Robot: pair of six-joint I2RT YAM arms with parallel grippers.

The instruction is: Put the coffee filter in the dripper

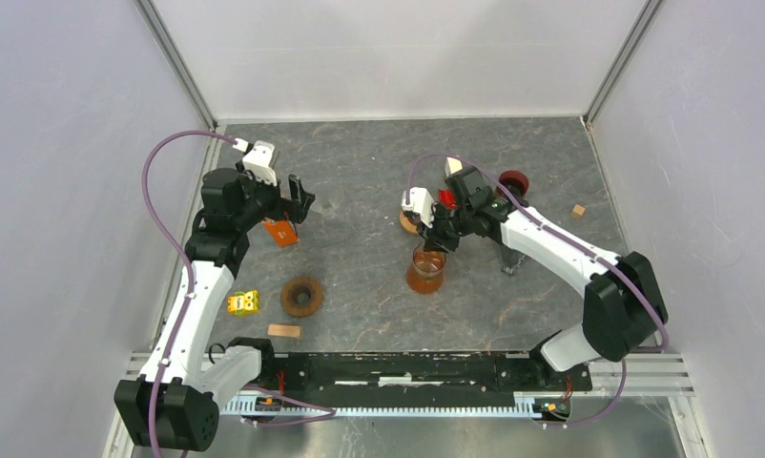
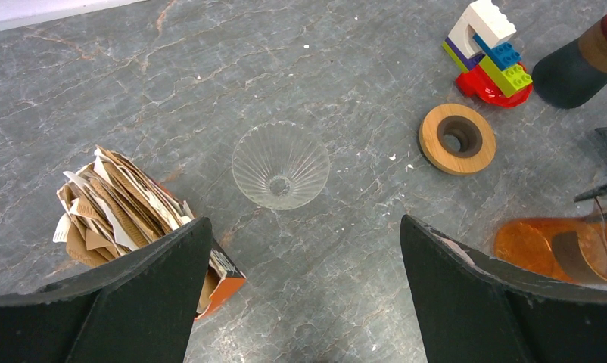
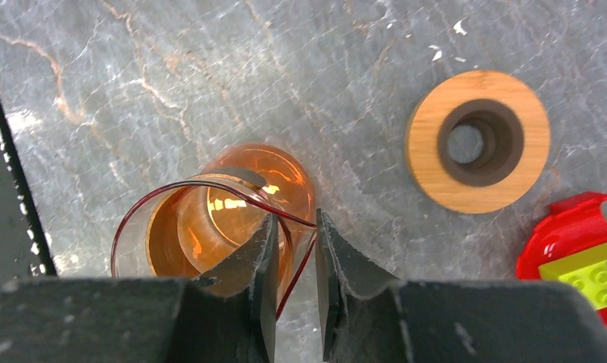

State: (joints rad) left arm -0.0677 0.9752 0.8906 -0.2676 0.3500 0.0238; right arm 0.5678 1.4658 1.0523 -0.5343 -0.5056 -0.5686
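Task not started as far as I can see; coffee filters (image 2: 107, 208) sit as a ragged brown-and-white stack in the orange box (image 2: 223, 281), near the table's left edge about midway back; none has been pulled out; dripper (image 2: 280, 165) is the clear ribbed glass cone standing bare on the table (image 2: 346, 76), just beside the box on the side toward the centre, looks mouth-up and empty; left gripper (image 2: 302, 221) hangs over the gap between box and dripper, jaws spread wide, holding nothing; right gripper (image 3: 295, 221) is clamped onto the rim of the amber carafe (image 3: 210, 219) near table centre, one finger inside the mouth and one outside; wooden ring (image 3: 478, 140) and Lego pile (image 2: 490, 53) lie beyond it toward the far edge, not involved; left to do: pinch a single filter out of the stack, carry it across, seat it in the cone; my guess is separating one sheet is the fiddly part.
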